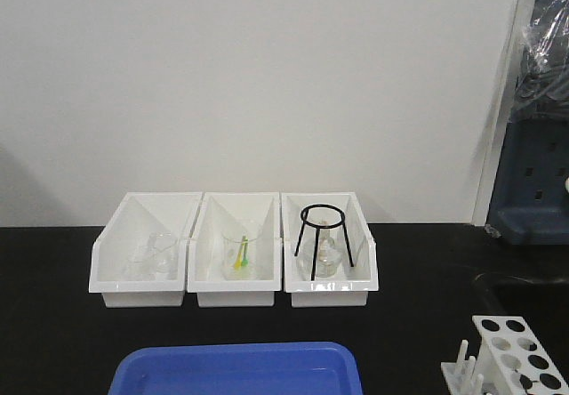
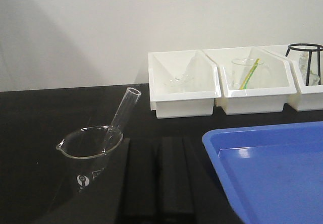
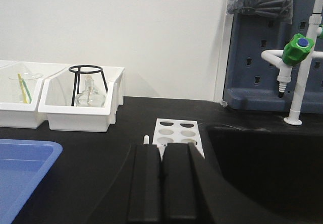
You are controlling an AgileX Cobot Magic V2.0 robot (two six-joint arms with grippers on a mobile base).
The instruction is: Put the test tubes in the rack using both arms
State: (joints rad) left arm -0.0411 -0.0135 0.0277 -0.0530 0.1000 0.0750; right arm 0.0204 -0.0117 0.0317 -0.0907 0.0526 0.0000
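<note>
One clear test tube (image 2: pixel 121 115) leans tilted in a wide glass beaker (image 2: pixel 91 156) on the black bench, in the left wrist view. My left gripper (image 2: pixel 157 139) is shut and empty, just right of the beaker and apart from it. The white rack (image 3: pixel 176 130) with round holes stands directly beyond my right gripper (image 3: pixel 162 146), which is shut and empty. The rack also shows at the bottom right of the front view (image 1: pixel 516 350), with its pegs on the left side. No tube stands in the rack. Neither arm shows in the front view.
Three white bins (image 1: pixel 142 299) line the back wall, holding glassware and a black tripod stand (image 1: pixel 324 239). A blue tray (image 1: pixel 236 370) lies at the front, right of my left gripper. A black sink (image 3: pixel 262 173) with a green-capped tap (image 3: pixel 298 47) lies right of the rack.
</note>
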